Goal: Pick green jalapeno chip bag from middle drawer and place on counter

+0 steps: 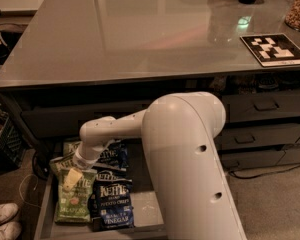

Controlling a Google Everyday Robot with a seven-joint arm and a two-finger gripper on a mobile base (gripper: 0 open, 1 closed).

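Observation:
The middle drawer (146, 205) stands pulled open at the bottom left, below the counter (140, 29). In it lie several Kettle bags. A green jalapeno chip bag (75, 200) lies flat at the drawer's front left, with another green one (62, 162) behind it. My gripper (72, 179) reaches down from the white arm (185, 149) and sits on the upper part of the front green bag. The arm hides the drawer's right side.
Two dark blue Kettle bags (112, 204) (111, 156) lie right of the green ones. Narrower drawers with bar handles (265, 106) are on the right. A black-and-white tag board (274, 48) and a jar (299, 6) stand on the counter's far right. Shoes (2, 219) and a crate (5, 139) are at the left.

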